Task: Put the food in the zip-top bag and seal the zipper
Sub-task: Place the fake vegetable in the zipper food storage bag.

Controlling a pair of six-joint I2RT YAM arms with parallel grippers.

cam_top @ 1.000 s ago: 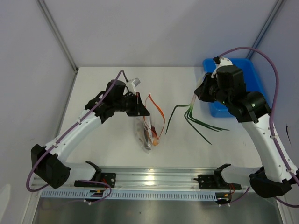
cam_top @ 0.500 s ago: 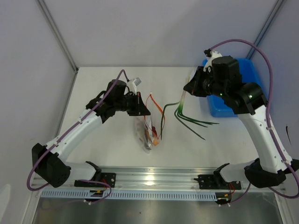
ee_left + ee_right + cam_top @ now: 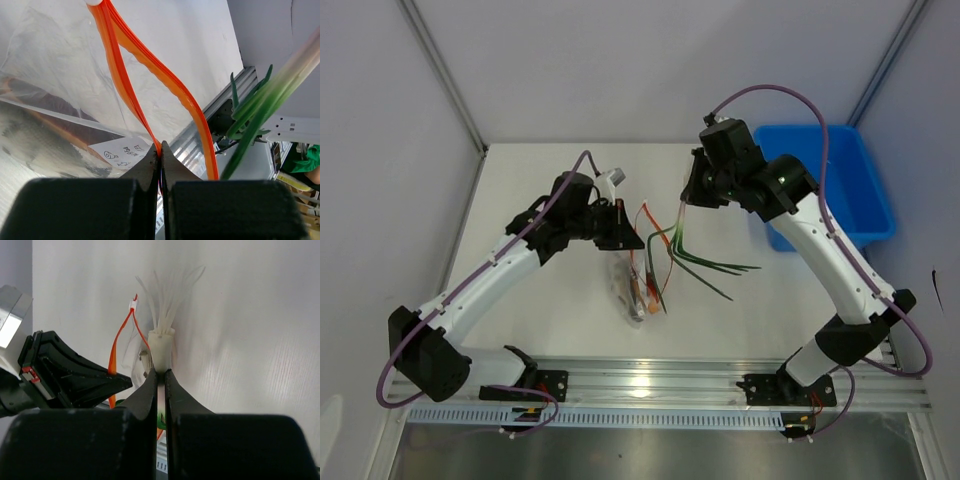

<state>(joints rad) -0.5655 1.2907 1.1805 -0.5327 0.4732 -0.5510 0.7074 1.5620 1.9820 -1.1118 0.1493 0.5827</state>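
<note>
Right gripper (image 3: 160,374) clamps white stalk end (image 3: 161,347); orange zipper (image 3: 115,347) beside

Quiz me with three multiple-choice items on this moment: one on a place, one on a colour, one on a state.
1. Where in the top view is the blue tray?
A. far right
B. near left
C. between the arm bases

2. What colour is the zipper?
A. blue
B. orange-red
C. green

3. What is the right gripper doing?
A. open over the tray
B. shut on the leaf strips
C. shut on nothing

Answers:
1 A, it shows in the far right corner.
2 B, the left wrist view shows orange-red strips.
3 B, its own camera shows it pinching the strips' pale stem end.
</note>
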